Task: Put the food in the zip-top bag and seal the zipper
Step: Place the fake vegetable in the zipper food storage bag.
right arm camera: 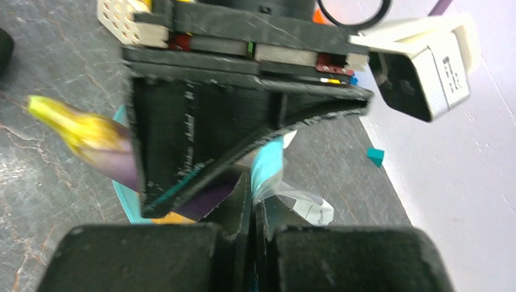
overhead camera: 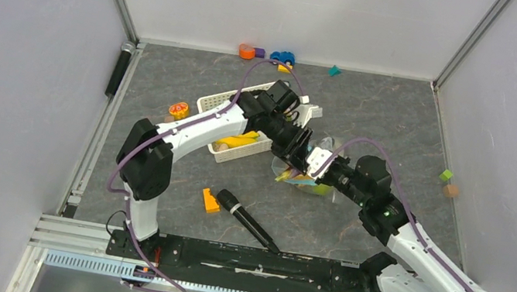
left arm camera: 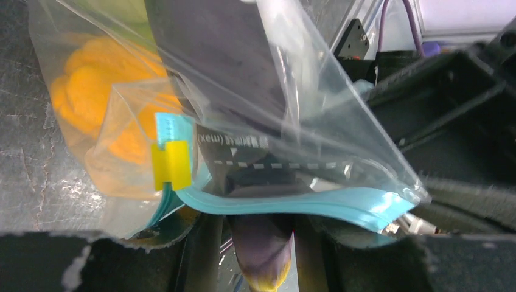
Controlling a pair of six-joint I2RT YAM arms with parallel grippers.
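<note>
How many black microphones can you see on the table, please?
2. One microphone lies near the front, beside an orange block; a second microphone lies along the left wall. Others could be hidden.

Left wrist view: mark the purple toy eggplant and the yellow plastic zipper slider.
purple toy eggplant (left arm camera: 262,243), left wrist view, purple body.
yellow plastic zipper slider (left arm camera: 171,165), left wrist view, flat face.
</note>
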